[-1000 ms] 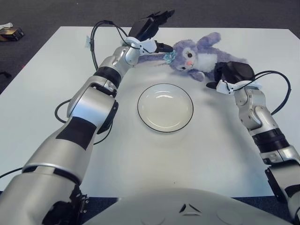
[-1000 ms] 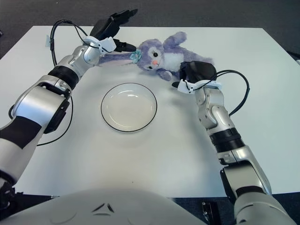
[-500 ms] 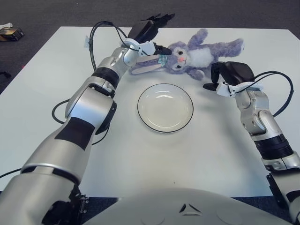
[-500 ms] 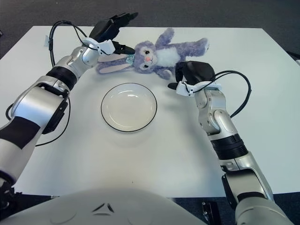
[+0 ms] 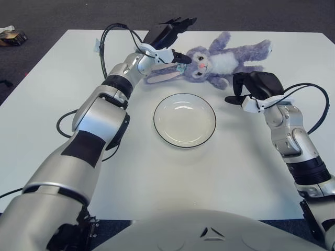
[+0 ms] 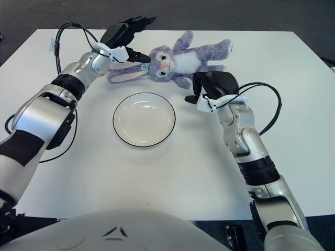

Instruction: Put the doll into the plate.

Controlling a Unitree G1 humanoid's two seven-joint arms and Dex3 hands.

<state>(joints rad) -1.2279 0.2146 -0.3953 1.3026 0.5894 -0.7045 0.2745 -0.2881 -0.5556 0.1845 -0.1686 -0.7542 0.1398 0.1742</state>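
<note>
The purple bunny doll (image 5: pixel 222 58) lies on its back at the far side of the white table, head to the left, one long ear (image 5: pixel 159 78) stretched toward my left hand. My left hand (image 5: pixel 175 42) hovers at the doll's head with its fingers spread above and its thumb by the teal bow. It grips nothing. My right hand (image 5: pixel 239 91) is just near of the doll's legs, apart from them, fingers loosely bent and empty. The white plate with a dark rim (image 5: pixel 157 127) sits empty at the table's middle, nearer than the doll.
Black cables loop from both forearms over the table (image 5: pixel 47 99). The table's far edge runs just behind the doll, with dark carpet beyond it. A small object (image 5: pixel 11 35) lies on the floor at far left.
The doll has swung round, its legs going up and to the right and its head shifting left. My right hand came off its legs and drew back toward me. The left hand hardly moved.
</note>
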